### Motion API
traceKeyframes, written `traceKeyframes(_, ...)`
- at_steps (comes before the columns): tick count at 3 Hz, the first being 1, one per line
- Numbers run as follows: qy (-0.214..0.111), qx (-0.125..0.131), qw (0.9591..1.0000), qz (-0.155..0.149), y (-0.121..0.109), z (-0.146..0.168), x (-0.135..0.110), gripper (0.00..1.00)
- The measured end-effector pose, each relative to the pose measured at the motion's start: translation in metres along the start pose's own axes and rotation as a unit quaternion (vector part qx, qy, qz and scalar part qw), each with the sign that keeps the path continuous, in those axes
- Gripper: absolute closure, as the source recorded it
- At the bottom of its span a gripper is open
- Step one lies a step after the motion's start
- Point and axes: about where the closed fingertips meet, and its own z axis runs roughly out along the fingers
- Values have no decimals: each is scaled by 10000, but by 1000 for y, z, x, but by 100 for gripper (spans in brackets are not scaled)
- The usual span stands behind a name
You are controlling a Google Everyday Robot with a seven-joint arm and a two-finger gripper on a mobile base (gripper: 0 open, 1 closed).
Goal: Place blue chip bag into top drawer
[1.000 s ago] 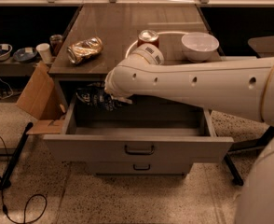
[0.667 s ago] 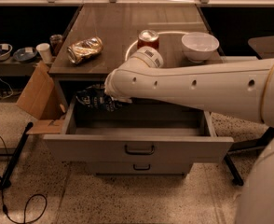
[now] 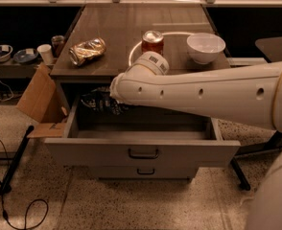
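Now the blue chip bag (image 3: 97, 101) is at the back left of the open top drawer (image 3: 141, 150), just below the tabletop (image 3: 131, 28) edge. The gripper (image 3: 109, 100) is at the bag (mostly hidden by the arm (image 3: 198, 92)); whether it grips cannot be told.

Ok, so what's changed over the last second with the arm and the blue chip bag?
The arm has sunk slightly, uncovering more of the soda can. The gripper, mostly hidden behind the arm's end, and the blue chip bag beside it are still over the left rear of the open top drawer. Whether the gripper grips the bag cannot be told. The crushed can, white bowl and drawer stayed put.
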Motion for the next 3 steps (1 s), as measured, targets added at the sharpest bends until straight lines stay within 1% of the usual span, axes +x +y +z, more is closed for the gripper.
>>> traceKeyframes(1, -96, 8, 10000, -4, 0, -2, -1, 28)
traceKeyframes(2, -155, -19, 9999, -69, 2, -3, -2, 0)
traceKeyframes(3, -155, -19, 9999, -69, 2, -3, -2, 0)
